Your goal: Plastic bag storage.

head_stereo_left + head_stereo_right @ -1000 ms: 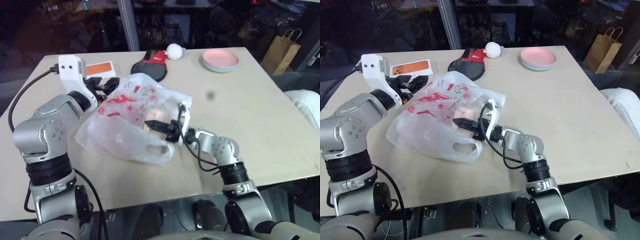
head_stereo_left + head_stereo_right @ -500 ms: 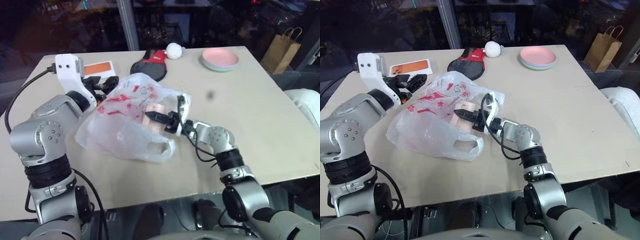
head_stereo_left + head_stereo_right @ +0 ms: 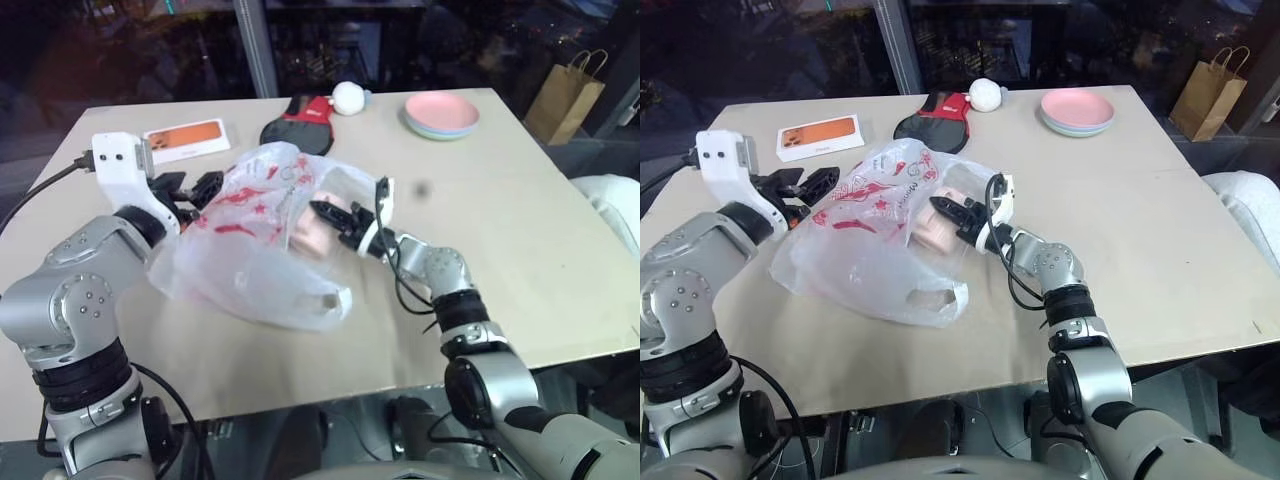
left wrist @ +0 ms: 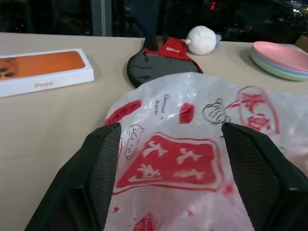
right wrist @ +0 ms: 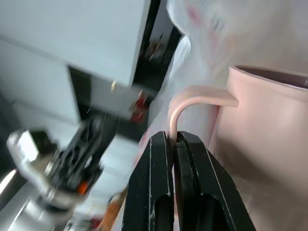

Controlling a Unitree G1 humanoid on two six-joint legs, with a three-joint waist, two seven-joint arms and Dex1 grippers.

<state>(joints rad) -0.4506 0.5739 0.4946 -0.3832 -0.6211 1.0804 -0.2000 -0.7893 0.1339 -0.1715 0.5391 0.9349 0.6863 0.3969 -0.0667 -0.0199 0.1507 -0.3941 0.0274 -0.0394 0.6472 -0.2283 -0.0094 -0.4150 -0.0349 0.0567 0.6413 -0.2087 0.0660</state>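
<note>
Beige tabletop (image 3: 520, 230) against a dark glass backdrop, and the plastic bag (image 3: 250, 250) lies crumpled left of centre, its red print facing up; inside it sits a pink mug (image 3: 935, 228), showing through the film. Right gripper (image 3: 952, 212) reaches in at the bag's mouth, fingers pinched together on the mug's thin handle (image 5: 185, 103); the wrist view shows the handle squeezed between the two black pads. Left gripper (image 3: 195, 188) waits at the bag's far-left edge, jaws spread wide with the film lying beyond their tips. Behind the bag lie an orange phone box (image 3: 820, 136), a black-and-red pouch (image 3: 300, 120), a white ball (image 3: 348, 96) and stacked pink plates (image 3: 442, 114); a paper carrier (image 3: 562, 100) stands off the table's far right corner.
</note>
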